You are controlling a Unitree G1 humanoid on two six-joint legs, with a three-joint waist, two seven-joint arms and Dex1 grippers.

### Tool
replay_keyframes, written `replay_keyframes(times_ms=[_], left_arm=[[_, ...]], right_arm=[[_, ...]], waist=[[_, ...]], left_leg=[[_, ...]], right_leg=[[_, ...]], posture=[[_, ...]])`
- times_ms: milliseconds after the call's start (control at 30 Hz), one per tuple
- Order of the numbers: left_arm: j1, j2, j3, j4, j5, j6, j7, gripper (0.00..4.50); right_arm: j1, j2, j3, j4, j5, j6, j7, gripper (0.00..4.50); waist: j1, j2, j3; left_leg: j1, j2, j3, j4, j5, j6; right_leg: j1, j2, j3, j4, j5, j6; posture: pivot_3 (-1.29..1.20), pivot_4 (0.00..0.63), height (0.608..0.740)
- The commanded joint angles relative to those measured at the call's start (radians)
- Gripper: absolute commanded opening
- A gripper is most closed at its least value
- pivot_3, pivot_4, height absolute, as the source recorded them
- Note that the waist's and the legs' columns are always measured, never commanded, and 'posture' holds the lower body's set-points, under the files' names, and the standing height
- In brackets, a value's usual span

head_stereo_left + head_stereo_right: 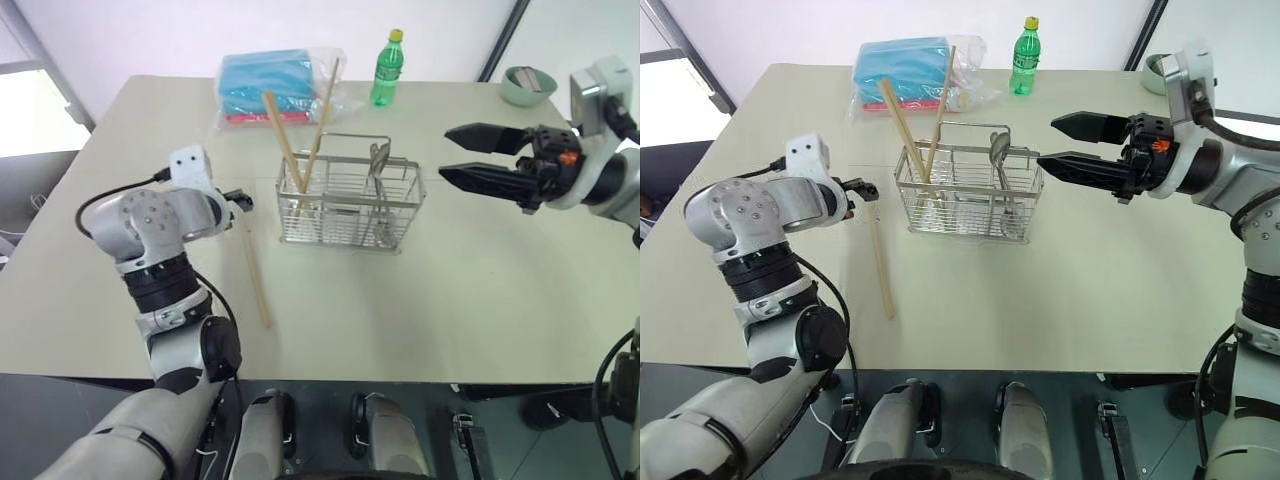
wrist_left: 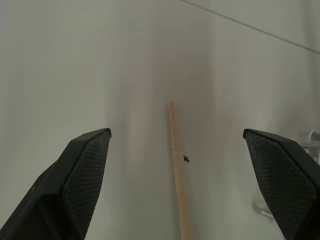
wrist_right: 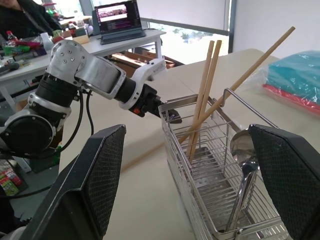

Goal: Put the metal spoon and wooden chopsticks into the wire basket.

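Wire basket [image 1: 350, 205] holding chopsticks [image 1: 300, 135], spoon [image 1: 380, 175] (upright), both end effectors spread.

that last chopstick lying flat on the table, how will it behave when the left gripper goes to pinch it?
The chopstick looks thin, wooden and straight, so probably stiff and very light. Lying flat on the smooth table, it may roll or skid aside. The left gripper is open wide around it, so the pads could push it sideways as they close.

A green bottle [image 1: 387, 67] stands at the worktop's [image 1: 480, 290] far edge, near a bagged blue cloth [image 1: 268, 85]; a pale green bowl [image 1: 527, 86] sits far right.
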Motion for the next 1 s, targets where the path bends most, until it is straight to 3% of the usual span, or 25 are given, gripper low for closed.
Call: replay_keyframes(times_ms=[33, 233, 333, 567, 600, 800, 1000], left_arm=[[-0.008, -0.007, -0.04, 0.072, 0.034, -0.046, -0.04, 4.45], [-0.015, -0.043, -0.027, 0.187, 0.084, -0.041, -0.061, 4.45], [-0.001, -0.037, -0.056, 0.199, 0.102, -0.053, -0.084, 3.72], [-0.006, -0.042, -0.01, 0.211, 0.149, -0.076, -0.078, 0.23], [-0.007, -0.042, -0.005, 0.207, 0.154, -0.076, -0.078, 0.04], [-0.011, -0.009, -0.003, 0.163, 0.18, -0.173, -0.074, 0.04], [-0.058, 0.124, 0.041, 0.147, 0.193, -0.328, -0.07, 0.04]], right_arm=[[-0.002, 0.003, -0.038, -0.042, 0.029, -0.002, -0.014, 4.04], [0.009, 0.013, -0.049, -0.059, 0.047, 0.002, -0.035, 4.04], [0.017, 0.012, -0.052, -0.063, 0.052, -0.002, -0.041, 4.04], [0.02, 0.007, -0.052, -0.06, 0.055, -0.005, -0.044, 4.04], [0.02, 0.007, -0.052, -0.059, 0.055, -0.005, -0.043, 4.04], [0.024, 0.004, -0.05, -0.061, 0.05, -0.011, -0.038, 4.04], [0.02, 0.008, -0.047, -0.059, 0.046, -0.021, -0.04, 4.04]], waist=[[0.001, 0.0, 0.0], [0.002, 0.001, 0.0], [0.002, 0.001, -0.001], [0.018, 0.001, -0.001], [0.023, 0.001, -0.001], [0.023, 0.001, -0.001], [0.02, 0.001, -0.001]], left_leg=[[0.0, 0.0, 0.0, 0.0, 0.0, 0.0], [0.0, 0.0, 0.0, 0.0, -0.001, 0.001], [0.001, 0.0, 0.0, 0.0, -0.002, 0.003], [0.001, -0.001, 0.0, 0.0, -0.002, 0.004], [0.001, -0.001, 0.0, 0.0, -0.002, 0.004], [0.001, -0.001, 0.0, 0.0, -0.002, 0.004], [-0.001, 0.0, 0.001, -0.001, -0.001, 0.002]], right_leg=[[0.0, 0.0, 0.0, 0.0, 0.0, 0.0], [0.0, -0.001, 0.0, 0.0, 0.0, 0.0], [0.001, -0.001, 0.0, 0.0, 0.0, 0.0], [0.001, -0.002, 0.0, 0.0, 0.0, 0.0], [0.001, -0.002, 0.0, 0.0, 0.0, 0.0], [0.001, -0.002, -0.001, 0.0, 0.0, 0.0], [-0.003, -0.001, 0.0, 0.001, 0.0, -0.001]], posture=[[0.0, 0.15, 0.707], [0.0, 0.15, 0.707], [0.0, 0.15, 0.707], [0.0, 0.15, 0.707], [0.0, 0.15, 0.707], [0.0, 0.15, 0.707], [0.0, 0.15, 0.707]])
